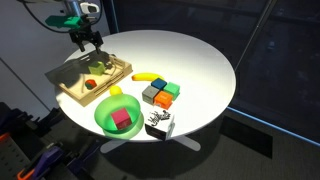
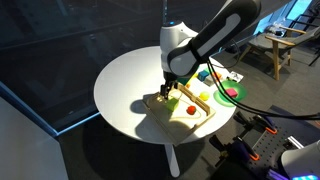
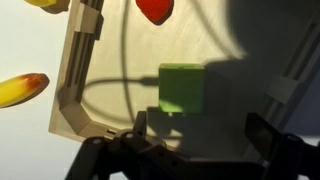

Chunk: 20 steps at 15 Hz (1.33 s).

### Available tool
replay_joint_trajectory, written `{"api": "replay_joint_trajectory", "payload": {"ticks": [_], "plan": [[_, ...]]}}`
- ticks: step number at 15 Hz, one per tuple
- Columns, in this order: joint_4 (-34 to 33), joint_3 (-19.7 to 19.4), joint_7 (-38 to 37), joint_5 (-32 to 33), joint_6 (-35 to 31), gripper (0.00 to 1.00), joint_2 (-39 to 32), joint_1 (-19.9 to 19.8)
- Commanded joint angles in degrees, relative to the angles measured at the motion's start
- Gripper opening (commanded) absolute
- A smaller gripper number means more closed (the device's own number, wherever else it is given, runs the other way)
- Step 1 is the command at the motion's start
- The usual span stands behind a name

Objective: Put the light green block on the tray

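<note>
The light green block (image 3: 182, 88) lies flat on the floor of the light-wood tray (image 3: 75, 80), seen in the wrist view. My gripper (image 3: 200, 130) is open and hovers just above the tray, its two dark fingers apart on either side and short of the block, not touching it. In both exterior views the gripper (image 1: 90, 42) (image 2: 170, 80) hangs over the tray (image 1: 70, 88) (image 2: 200, 122) at the table's edge. The arm's shadow covers part of the tray floor.
A red item (image 3: 153, 10) also lies in the tray. A yellow-orange item (image 3: 20, 90) lies just outside its rim. A banana (image 1: 150, 77), a cluster of cubes (image 1: 160, 93), a green bowl (image 1: 105, 118) and a black-and-white box (image 1: 160, 125) are on the round white table.
</note>
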<state>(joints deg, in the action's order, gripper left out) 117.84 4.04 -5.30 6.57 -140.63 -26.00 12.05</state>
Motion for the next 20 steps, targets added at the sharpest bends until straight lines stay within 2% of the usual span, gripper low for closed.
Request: {"api": "replay_joint_trajectory", "payload": {"ticks": [1,15,20], "plan": [[2.29,0.26,0.44,-0.83,2.77,1.00,5.34,-1.48],[12.55,0.31,-0.60,-1.07,2.75,1.00,22.00,-4.25],[15.33,0.65,2.14,-6.51,4.62,1.00,27.81,-5.00]]}}
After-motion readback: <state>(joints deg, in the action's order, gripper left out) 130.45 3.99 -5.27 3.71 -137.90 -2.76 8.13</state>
